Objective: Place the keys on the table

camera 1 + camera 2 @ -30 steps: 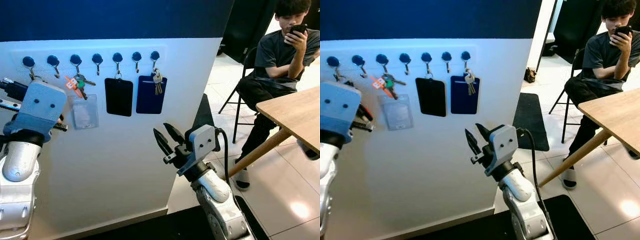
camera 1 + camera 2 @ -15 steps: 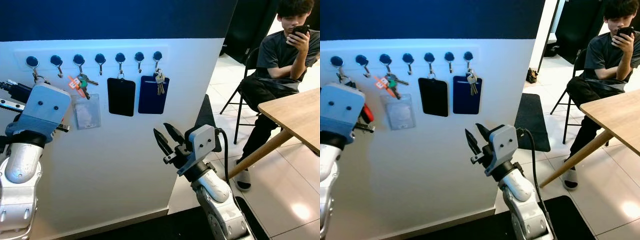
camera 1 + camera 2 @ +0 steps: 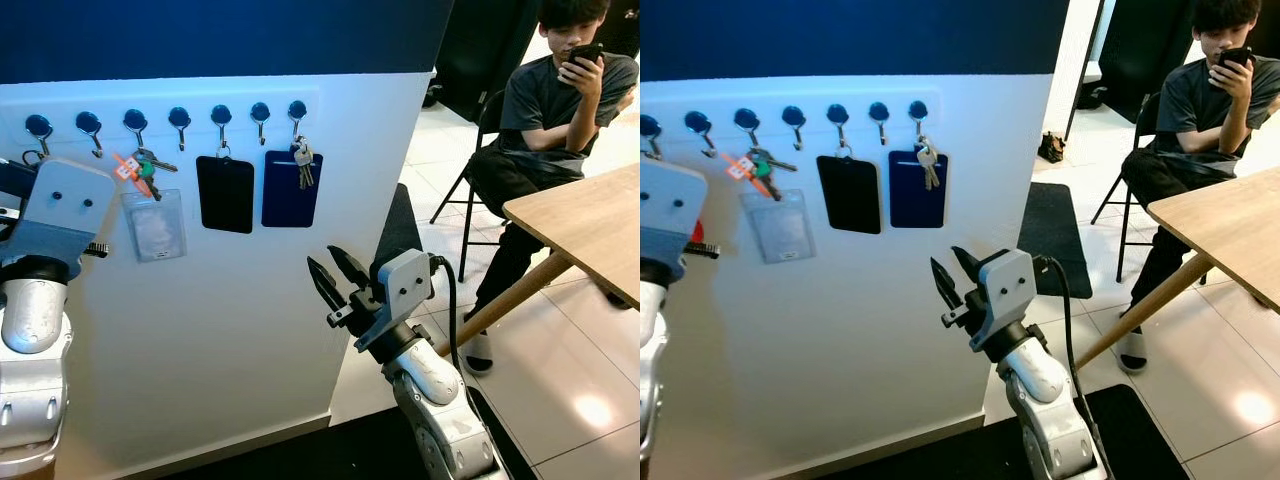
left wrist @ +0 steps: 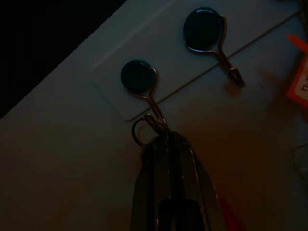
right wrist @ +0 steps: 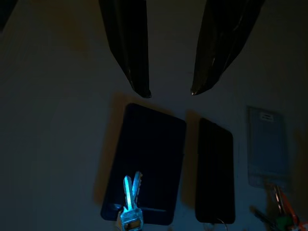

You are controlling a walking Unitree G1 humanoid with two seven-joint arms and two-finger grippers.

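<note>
Since the earlier frames the whole scene has slid sideways with the camera, and the left end effector (image 4: 166, 144) sits at about the same height against the white wall panel (image 3: 250, 300), its blue wrist housing (image 3: 62, 205) covering the spot beneath the leftmost hook (image 4: 139, 79). From its wrist camera the two fingers look pressed together right at the small metal ring (image 4: 139, 132) hanging on that hook, but the view is too dark to tell whether anything is clamped between them. A red piece (image 3: 695, 232) peeks out beside the housing, mostly hidden. At roughly 3 o'clock along the hook row hangs a bunch of keys (image 3: 145, 170) with orange and green tags over a clear badge holder (image 3: 155, 225), then a black card holder (image 3: 224, 193), then a navy card holder (image 3: 291, 188) with silver keys (image 3: 303, 163) in front of it. The right end effector (image 3: 335, 278) is held out low before the panel, fingers spread apart and holding nothing, aimed toward the navy holder. Farther at 3 o'clock a wooden worktop (image 3: 590, 225) is cut off by the frame edge, and a seated person (image 3: 545, 130) behind it looks at a phone.
</note>
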